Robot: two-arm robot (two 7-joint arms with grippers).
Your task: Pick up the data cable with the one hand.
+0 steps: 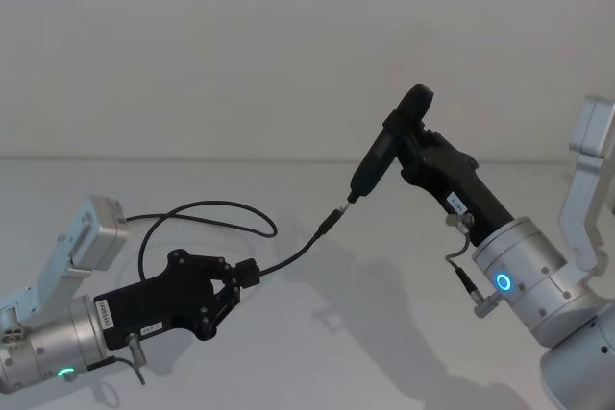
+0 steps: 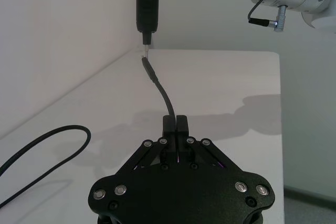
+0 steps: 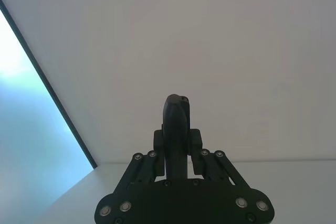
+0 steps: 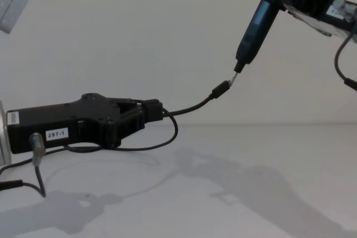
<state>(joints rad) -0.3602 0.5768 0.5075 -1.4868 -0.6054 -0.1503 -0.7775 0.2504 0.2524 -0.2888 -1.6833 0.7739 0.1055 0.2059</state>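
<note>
Pinching the data cable (image 1: 288,261) between pressed-together fingers, the left gripper (image 1: 246,274) held it off the table (image 1: 384,333); its plug met the pen-like tool (image 1: 384,156) clamped in the right gripper (image 1: 413,146).

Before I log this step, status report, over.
Left gripper shut on cable, lifted off table. Right gripper shut on pen tool, its tip at the cable's plug. Nothing in the way.

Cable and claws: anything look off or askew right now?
Nothing damaged. The left claw is shut on the cable, whose plug end is lifted to the tip of the tool held in the right claw. The rest of the cable trails loosely on the table.
</note>
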